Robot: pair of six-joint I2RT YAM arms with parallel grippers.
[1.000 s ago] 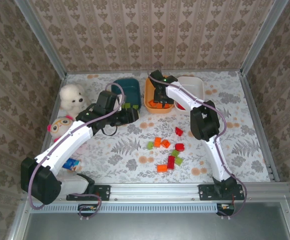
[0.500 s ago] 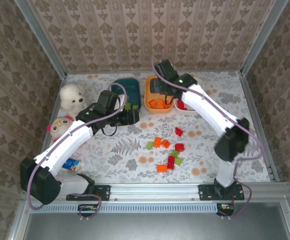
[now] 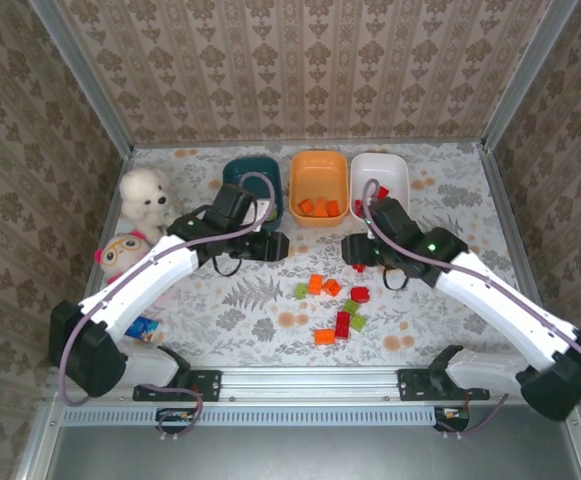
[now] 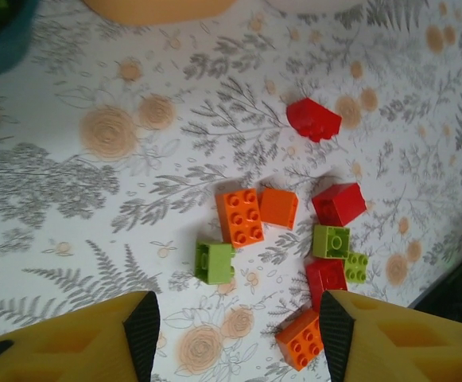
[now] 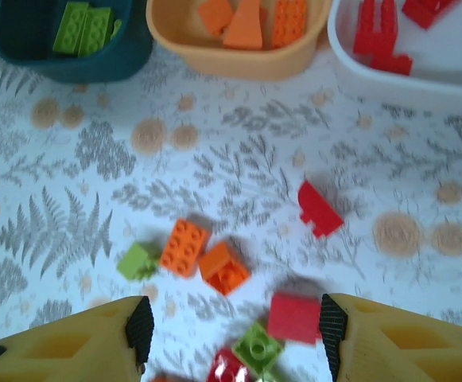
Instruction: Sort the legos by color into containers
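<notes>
Top external: loose legos [image 3: 342,322] lie on the table [image 3: 460,195], near left gripper [image 3: 275,245] and right gripper [image 3: 351,250], both spread wide, empty. Others sit sorted in teal tub [image 3: 233,170], orange tub [image 3: 320,156], white tub [image 3: 397,175]. Likely light, rigid, slick; pinch across flat side walls, not studs.

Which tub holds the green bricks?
The teal tub, leftmost of three; the orange tub holds orange bricks, the white tub red bricks.

White tub [image 5: 409,89] cropped, top-rt.
</notes>
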